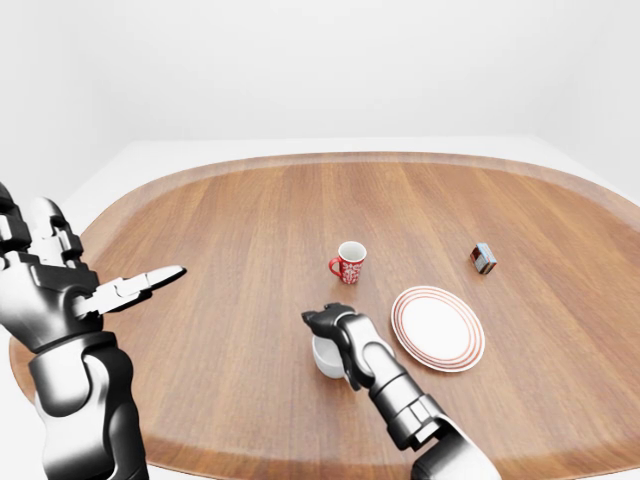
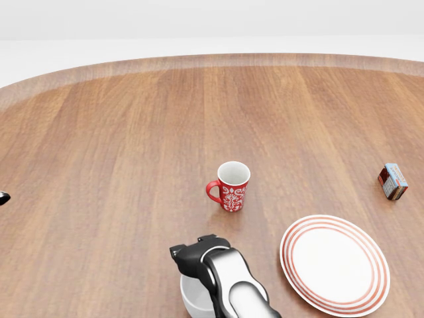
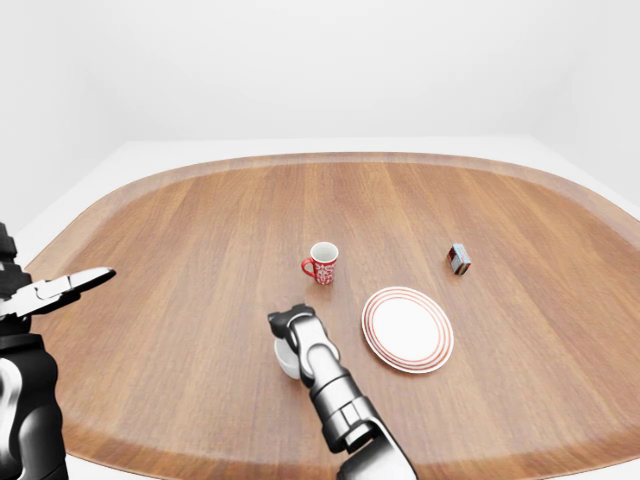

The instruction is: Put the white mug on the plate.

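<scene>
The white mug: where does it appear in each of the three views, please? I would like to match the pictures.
Left-eye view: white mug below centre, mostly hidden under the right hand.
Head view: at the bottom edge, left of centre, partly cut off and covered by the arm.
Right-eye view: left of centre, low, under the hand.
Shared landmark: the red mug stands above it in every view, with the plate to its right.

A broad oval wooden table (image 1: 250, 230) with a raised rim carries four things. A red patterned mug (image 2: 230, 186) stands upright near the middle, handle toward the view's left. Lower right lies a white plate (image 2: 334, 263) with red rings. A white mug (image 1: 324, 359) sits just left of the plate, apart from it. A small box (image 2: 393, 181) rests well to the right.
</scene>
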Tool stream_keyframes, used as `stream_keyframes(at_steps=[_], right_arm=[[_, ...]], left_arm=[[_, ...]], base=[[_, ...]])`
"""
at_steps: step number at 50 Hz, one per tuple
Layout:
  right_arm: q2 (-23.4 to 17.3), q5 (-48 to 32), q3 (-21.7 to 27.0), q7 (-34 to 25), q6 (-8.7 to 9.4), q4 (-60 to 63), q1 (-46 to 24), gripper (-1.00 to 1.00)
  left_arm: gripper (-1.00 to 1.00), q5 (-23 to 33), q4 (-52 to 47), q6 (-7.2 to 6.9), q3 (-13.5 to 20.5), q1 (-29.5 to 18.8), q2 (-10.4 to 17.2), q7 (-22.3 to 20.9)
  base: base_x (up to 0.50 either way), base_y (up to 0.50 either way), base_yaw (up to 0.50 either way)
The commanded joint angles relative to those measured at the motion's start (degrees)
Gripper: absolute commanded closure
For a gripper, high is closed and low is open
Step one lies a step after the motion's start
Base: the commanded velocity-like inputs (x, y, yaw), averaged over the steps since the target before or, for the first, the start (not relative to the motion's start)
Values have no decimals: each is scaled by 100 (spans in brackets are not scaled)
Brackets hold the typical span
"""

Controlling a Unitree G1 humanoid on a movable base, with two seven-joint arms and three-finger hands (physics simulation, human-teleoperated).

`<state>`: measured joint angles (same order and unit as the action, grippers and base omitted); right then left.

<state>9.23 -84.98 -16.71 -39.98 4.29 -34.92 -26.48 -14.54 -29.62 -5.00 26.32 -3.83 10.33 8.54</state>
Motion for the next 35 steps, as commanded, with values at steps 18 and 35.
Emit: stream_keyframes(at_steps=[18, 35], right_arm=[[3, 215, -2, -2, 31, -586, 69, 100], [-202, 353, 272, -2, 64, -210, -454, 100]], left_arm=[[-100, 14, 14, 0, -9, 19, -19, -8], [-100, 2, 21, 0, -8, -1, -6, -3]], base=[[0, 0, 0], [0, 0, 0]])
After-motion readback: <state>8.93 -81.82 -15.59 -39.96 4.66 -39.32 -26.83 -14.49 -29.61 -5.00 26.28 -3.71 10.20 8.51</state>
